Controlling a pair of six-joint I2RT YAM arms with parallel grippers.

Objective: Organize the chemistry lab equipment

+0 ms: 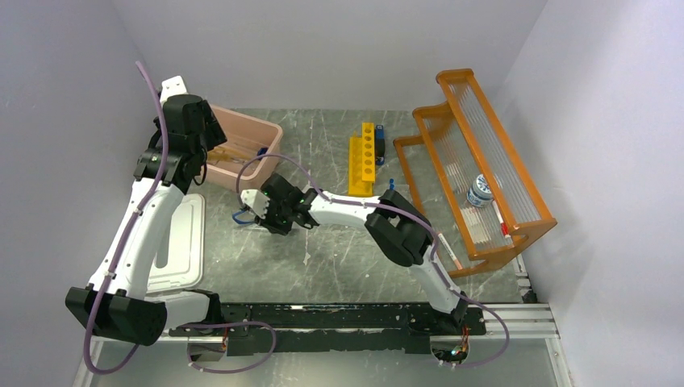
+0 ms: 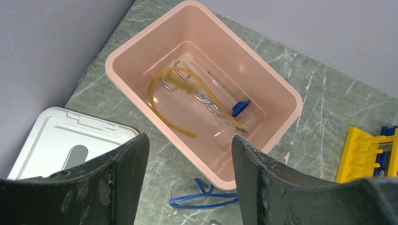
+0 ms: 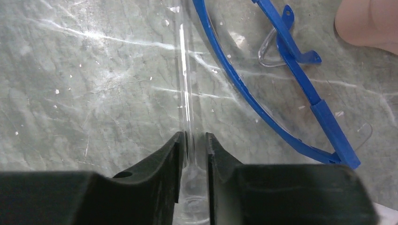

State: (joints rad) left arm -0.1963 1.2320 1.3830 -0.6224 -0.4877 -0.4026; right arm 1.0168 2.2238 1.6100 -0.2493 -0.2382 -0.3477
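Lying flat on the grey marbled worktop [image 3: 70, 93], the clear glass tube [image 3: 184, 84] has its long axis running nearly straight up the right wrist frame, from bottom centre to the top edge, where its far end is cut off. Right claw [image 3: 194, 136]: nearly closed, black fingers against both sides of the tube's near end. Blue-framed goggles [image 3: 291, 89] lie just beside it at upper right, lenses hard to make out. Left claw [image 2: 187, 140]: wide open, empty, above the pink tub [image 2: 155, 51].
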